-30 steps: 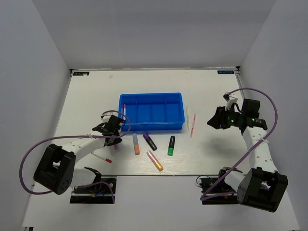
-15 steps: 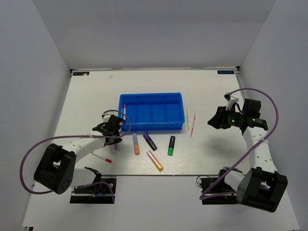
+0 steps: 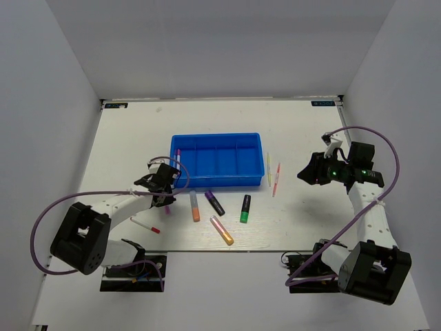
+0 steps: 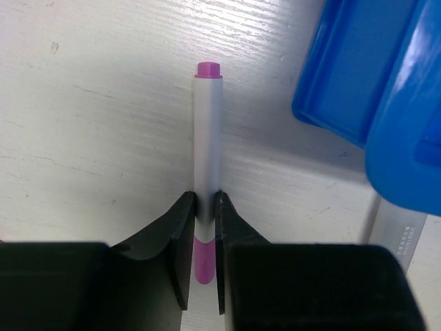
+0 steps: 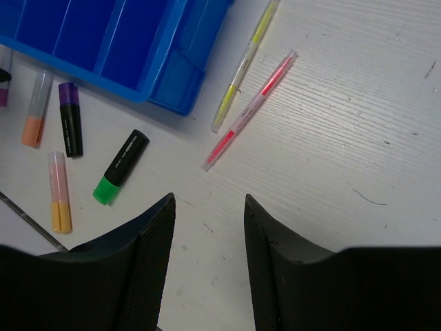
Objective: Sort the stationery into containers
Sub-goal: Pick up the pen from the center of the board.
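On the table (image 3: 124,152), nearest the arm bases, a white pen with a red cap (image 3: 146,225) is lying off the near-left side of the blue tray (image 3: 217,184), well apart from it. A pink/orange highlighter (image 3: 222,230) is lying before the tray's near wall. Closer to that wall, an orange highlighter (image 3: 196,206), a purple/black highlighter (image 3: 214,203) and a green/black highlighter (image 3: 245,208) are lying in a loose row, none touching the tray. At the tray's near-left corner, the left gripper (image 4: 204,207) is clamping the white barrel of a purple pen (image 4: 207,131). Just right of the tray, a yellow pen (image 5: 244,63) and a pink pen (image 5: 251,109) are lying side by side, the yellow one nearer the tray. Farther right of the tray, the right gripper (image 5: 209,203) is hovering, fingers apart, gripping nothing.
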### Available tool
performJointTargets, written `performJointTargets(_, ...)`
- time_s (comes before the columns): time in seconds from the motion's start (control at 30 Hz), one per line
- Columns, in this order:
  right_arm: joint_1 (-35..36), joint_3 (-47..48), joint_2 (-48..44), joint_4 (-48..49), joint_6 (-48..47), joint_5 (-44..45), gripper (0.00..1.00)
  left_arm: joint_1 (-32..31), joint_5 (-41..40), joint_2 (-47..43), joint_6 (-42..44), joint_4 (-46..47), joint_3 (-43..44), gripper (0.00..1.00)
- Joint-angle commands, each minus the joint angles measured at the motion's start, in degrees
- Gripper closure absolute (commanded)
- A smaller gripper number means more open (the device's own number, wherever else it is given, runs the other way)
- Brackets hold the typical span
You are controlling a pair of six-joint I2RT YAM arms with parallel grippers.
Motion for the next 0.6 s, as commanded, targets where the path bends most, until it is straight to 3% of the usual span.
performJointTargets(0.0,-0.51,1.88,-1.46,-0.13,0.4,-1.69,0.52,-0.13,5.55,5.56,-0.1,-11.88,-5.26,0.87)
performJointTargets(0.13,-0.69,1.97,-1.55,-0.39,0.49,-1.96,0.52,-0.31,5.55,4.86,-0.45,-12.76,-5.26,1.0)
performJointTargets(0.57,-1.22,1.97,-1.55,-0.14,0.75,-2.57,0.52,-1.54,2.21,-10.34,-2.12,-23.92,1.76,1.0)
